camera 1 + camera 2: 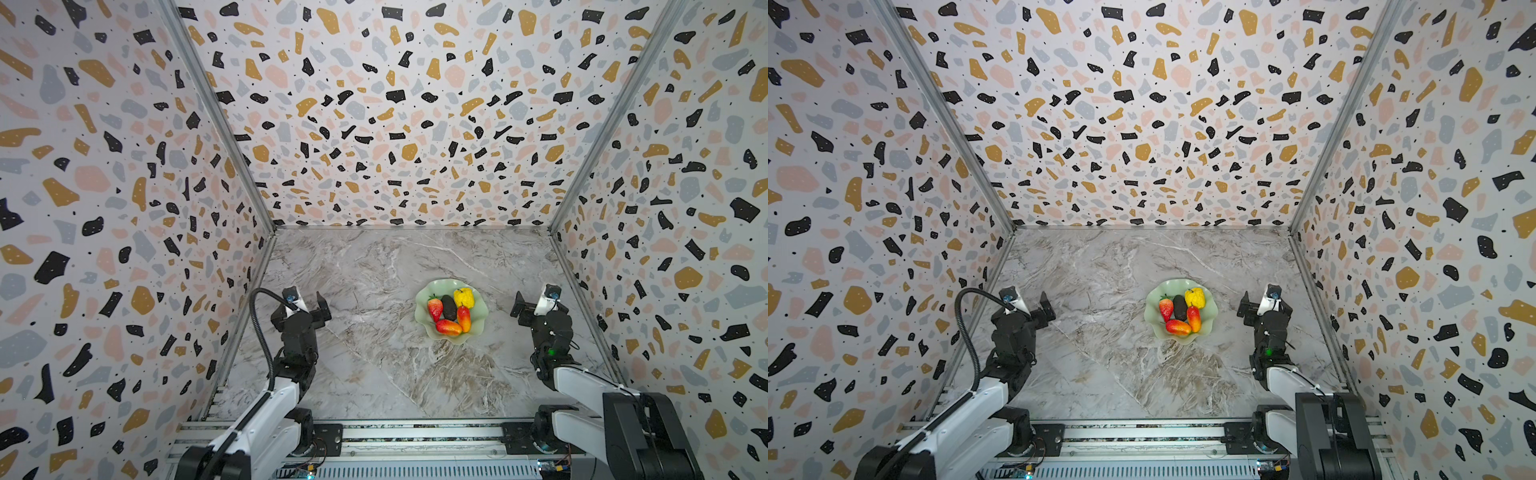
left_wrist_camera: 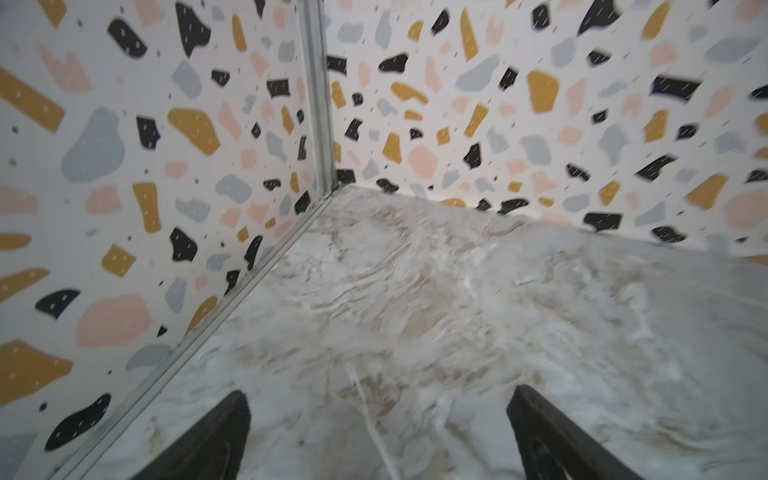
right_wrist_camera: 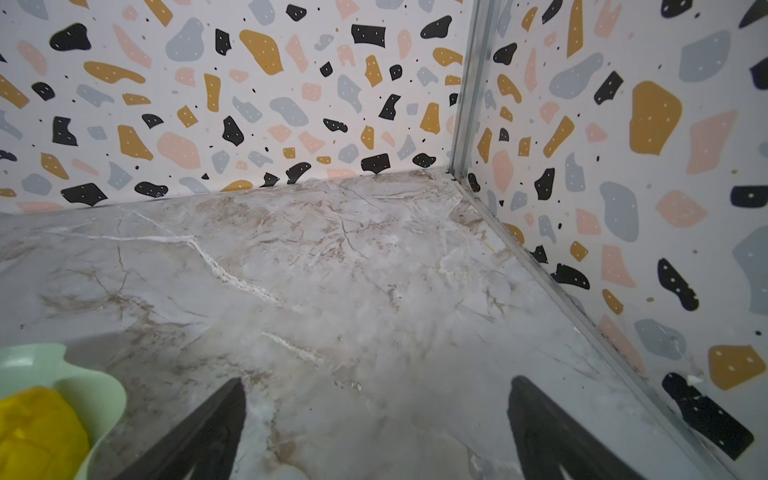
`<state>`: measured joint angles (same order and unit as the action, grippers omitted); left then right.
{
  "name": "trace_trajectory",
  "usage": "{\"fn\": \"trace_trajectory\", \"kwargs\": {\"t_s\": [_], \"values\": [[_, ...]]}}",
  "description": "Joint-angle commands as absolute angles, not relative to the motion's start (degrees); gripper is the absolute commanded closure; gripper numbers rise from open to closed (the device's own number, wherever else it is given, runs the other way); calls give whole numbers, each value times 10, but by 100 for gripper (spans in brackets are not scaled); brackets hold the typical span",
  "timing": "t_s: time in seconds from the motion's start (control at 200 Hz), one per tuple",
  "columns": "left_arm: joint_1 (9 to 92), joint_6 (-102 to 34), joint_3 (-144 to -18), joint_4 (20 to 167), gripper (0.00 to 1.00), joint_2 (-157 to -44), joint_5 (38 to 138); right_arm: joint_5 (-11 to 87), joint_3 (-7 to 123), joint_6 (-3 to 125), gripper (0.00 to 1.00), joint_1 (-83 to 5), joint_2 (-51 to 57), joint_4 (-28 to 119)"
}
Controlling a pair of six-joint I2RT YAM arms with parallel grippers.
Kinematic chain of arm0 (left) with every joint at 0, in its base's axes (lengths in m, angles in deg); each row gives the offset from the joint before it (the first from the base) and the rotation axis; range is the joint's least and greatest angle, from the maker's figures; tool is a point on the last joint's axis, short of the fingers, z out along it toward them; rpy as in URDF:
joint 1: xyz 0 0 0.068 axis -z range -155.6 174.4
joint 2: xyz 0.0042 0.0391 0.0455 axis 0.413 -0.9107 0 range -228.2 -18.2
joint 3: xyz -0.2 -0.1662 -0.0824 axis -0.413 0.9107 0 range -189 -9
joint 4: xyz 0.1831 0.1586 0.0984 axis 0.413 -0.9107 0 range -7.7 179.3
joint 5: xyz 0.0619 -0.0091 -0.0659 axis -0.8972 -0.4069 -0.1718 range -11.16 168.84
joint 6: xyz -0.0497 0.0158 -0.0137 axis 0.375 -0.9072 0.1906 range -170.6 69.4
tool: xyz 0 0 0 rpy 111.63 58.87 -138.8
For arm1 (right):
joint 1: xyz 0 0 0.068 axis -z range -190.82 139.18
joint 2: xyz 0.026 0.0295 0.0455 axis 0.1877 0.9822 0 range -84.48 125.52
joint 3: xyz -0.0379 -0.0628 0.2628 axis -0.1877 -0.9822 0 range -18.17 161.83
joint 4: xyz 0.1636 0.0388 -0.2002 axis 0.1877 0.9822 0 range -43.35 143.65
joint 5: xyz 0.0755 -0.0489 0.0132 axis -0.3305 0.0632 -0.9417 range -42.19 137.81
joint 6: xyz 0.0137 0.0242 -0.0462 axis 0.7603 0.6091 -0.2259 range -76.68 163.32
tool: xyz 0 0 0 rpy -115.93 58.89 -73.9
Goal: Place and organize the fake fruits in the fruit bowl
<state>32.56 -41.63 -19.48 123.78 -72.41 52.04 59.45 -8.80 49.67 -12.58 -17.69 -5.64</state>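
The fruit bowl (image 1: 440, 286) (image 1: 1169, 286) stood on the marble-patterned tabletop (image 1: 374, 270), right of centre in both top views and nearer the right arm than the left. It held five pieces, all within the scalloped rim. The strawberry (image 1: 435, 309) (image 1: 1165, 309) lay at the left of the group with its green top toward the back wall. The dark avocado (image 1: 449, 308) (image 1: 1180, 308) lay just beside it in the middle. The lumpy yellow fruit (image 1: 464, 297) (image 1: 1195, 297) sat at the back right. One red-orange mango (image 1: 464, 318) (image 1: 1194, 318) lay lengthwise below the yellow fruit, touching it. The second mango (image 1: 448, 327) (image 1: 1178, 327) lay crosswise at the front of the bowl, against the ends of the strawberry and avocado. No piece was observed on the tabletop outside the bowl. The left gripper (image 2: 378, 392) was well apart from the bowl, its fingers (image 2: 216, 432) spread wide over bare tabletop with nothing between them. The right gripper (image 3: 376, 379) was beside the bowl, likewise spread and holding nothing; its wrist view caught only the bowl's rim (image 3: 95, 386) and part of the yellow fruit (image 3: 37, 428).
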Motion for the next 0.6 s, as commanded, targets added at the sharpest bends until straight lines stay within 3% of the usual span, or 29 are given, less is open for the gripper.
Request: {"fn": "trace_trajectory", "kwargs": {"t_s": [0.0,0.085,0.185,0.31,0.395,0.476,0.596], "values": [[328,-448,-174,1437,0,-782,451,617,-72,492,1,-137,-154,-130],[328,-471,-158,1490,0,-840,450,621,-75,477,1,-150,-113,-171],[324,-466,-152,1560,0,-885,464,622,-121,457,1,-160,-31,-345],[325,-486,-138,1736,0,-1020,472,602,-80,449,1,-171,-18,-254],[325,-472,-179,1562,0,-965,492,590,-74,445,1,-166,17,-287],[325,-482,-166,1658,0,-1007,487,581,-69,450,1,-160,8,-256],[322,-476,-179,1593,0,-983,493,582,-70,447,1,-161,5,-257]]}}
